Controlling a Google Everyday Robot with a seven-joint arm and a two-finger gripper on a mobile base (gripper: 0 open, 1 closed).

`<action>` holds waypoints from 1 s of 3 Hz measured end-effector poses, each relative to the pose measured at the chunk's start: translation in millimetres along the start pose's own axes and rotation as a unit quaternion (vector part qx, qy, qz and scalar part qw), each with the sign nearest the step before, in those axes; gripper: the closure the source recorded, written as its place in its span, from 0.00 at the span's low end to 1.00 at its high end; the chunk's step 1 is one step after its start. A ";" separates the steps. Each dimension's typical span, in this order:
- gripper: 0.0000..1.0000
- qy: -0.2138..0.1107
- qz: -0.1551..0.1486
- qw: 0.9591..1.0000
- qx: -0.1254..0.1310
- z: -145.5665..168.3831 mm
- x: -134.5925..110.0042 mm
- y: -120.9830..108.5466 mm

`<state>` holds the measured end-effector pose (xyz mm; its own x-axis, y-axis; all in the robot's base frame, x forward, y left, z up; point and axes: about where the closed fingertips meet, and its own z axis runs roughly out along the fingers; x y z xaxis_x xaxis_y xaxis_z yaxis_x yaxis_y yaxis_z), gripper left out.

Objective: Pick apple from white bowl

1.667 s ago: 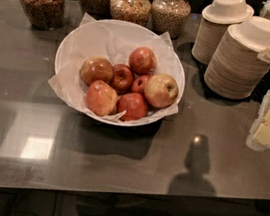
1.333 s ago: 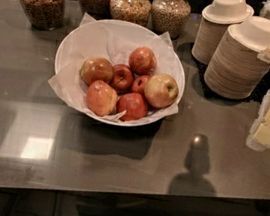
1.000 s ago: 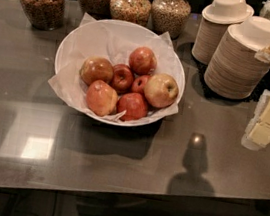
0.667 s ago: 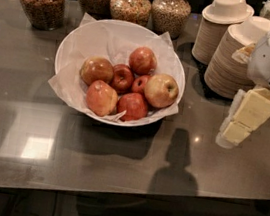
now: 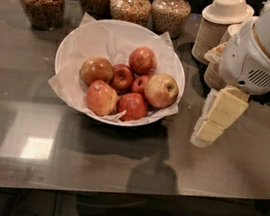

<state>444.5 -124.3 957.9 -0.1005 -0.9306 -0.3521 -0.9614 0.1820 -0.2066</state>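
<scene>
The white bowl (image 5: 79,43), lined with crinkled white paper, stands on the grey table and holds several apples. The palest, largest apple (image 5: 161,90), yellow-cream with a pink blush and a dark stem dimple, lies at the bowl's right side. Smaller red apples (image 5: 142,60) and an orange-brown apple (image 5: 96,70) lie beside it. My gripper (image 5: 214,119), with cream-yellow fingers pointing down, hangs above the table just right of the bowl, about a hand's width from the pale apple and touching nothing.
Several glass jars of grains (image 5: 41,2) stand along the table's back edge. Stacks of small beige paper bowls (image 5: 221,22) stand at the back right, partly behind my white arm (image 5: 265,46). The table's front edge (image 5: 121,196) runs along the bottom.
My arm and gripper have swung in from the right edge toward the left, now hanging close beside the bowl. The bowl and apples have not moved.
</scene>
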 end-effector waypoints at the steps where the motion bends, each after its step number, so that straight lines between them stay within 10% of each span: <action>1: 0.00 0.002 0.000 1.000 0.015 -10.2 1.9 2.1; 3: 0.00 -0.064 0.018 0.997 0.037 2.6 -18.3 -0.3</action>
<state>447.3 -106.5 962.0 -0.0971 -0.8756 -0.4731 -0.9354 0.2427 -0.2573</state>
